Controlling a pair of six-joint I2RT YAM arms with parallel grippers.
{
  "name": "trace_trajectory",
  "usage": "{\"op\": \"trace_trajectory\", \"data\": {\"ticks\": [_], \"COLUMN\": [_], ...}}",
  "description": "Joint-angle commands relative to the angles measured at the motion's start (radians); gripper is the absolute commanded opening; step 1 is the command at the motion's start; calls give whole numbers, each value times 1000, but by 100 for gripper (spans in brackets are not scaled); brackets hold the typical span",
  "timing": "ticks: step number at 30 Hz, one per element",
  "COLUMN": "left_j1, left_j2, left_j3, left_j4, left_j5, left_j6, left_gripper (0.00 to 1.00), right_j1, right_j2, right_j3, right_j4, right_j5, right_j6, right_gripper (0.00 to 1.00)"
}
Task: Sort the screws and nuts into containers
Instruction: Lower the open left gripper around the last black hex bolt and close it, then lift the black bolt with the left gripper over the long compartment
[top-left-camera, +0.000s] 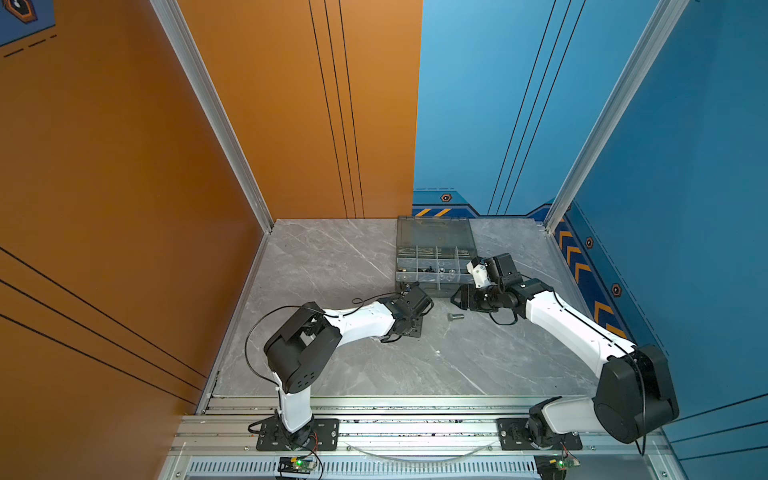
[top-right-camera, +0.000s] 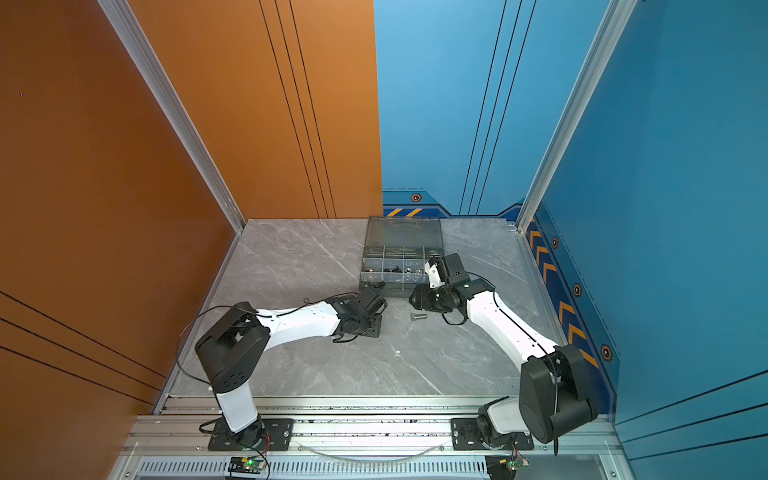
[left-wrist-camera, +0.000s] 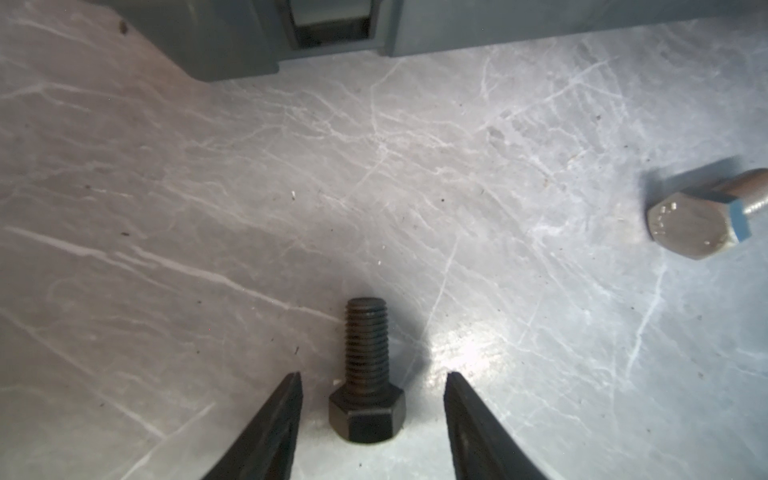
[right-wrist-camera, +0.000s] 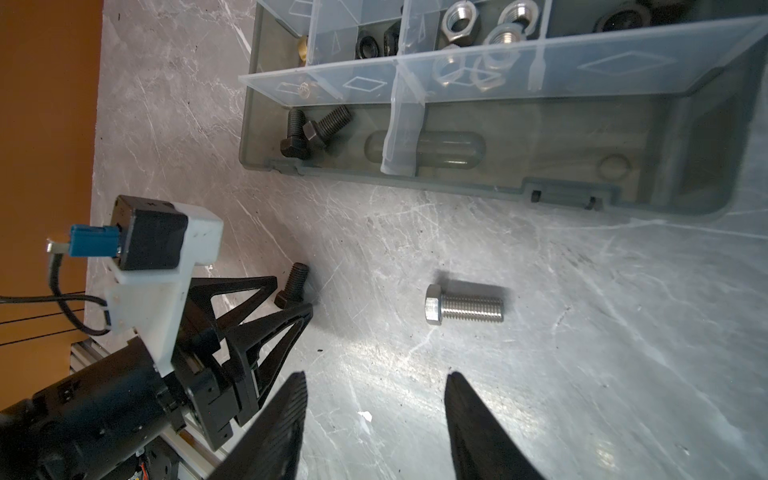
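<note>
Grey marble-look tabletop (top-left-camera: 332, 266) floors a booth with an orange wall (top-left-camera: 124, 166) on one side and a blue wall (top-left-camera: 623, 124) on the other. In both top views the smoky plastic case (top-left-camera: 434, 232) stands open at the back, both arms reaching in just in front of it, a silver bolt (top-left-camera: 456, 317) loose between them. From the left wrist, the left gripper (left-wrist-camera: 374, 374) has its jaws apart either side of a black bolt (left-wrist-camera: 365, 411) lying flat before the case, neither jaw touching the head. I'd call this the pick-up, and next it needs a squeeze on that head and a lift over the case's front wall. From the right wrist, the right gripper (right-wrist-camera: 376, 376) hangs empty, jaws apart, short of the silver bolt; inside the case two black bolts (right-wrist-camera: 322, 126) share a front compartment, nuts (right-wrist-camera: 461, 20) behind the divider (right-wrist-camera: 540, 62).
</note>
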Motion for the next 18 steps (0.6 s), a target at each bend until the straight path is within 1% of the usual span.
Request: {"op": "trace_trajectory", "data": {"ticks": [1, 8, 14, 18], "left_j1": [-6, -6, -6, -7], "left_j2": [28, 46, 57, 63], "left_j3": [34, 46, 53, 56], "left_j4": [-38, -47, -64, -66], "left_j5": [21, 30, 24, 25], "left_j6": [5, 4, 3, 1], "left_gripper": [55, 41, 34, 27], "right_j1": [-7, -11, -14, -17], "right_j2": [-20, -23, -24, -26], "right_j3": [-15, -18, -27, -29], "right_j4": [22, 23, 26, 28], "right_j5": [-17, -21, -24, -24], "right_j6": [-9, -10, -10, -10], "right_gripper": [57, 57, 57, 57]}}
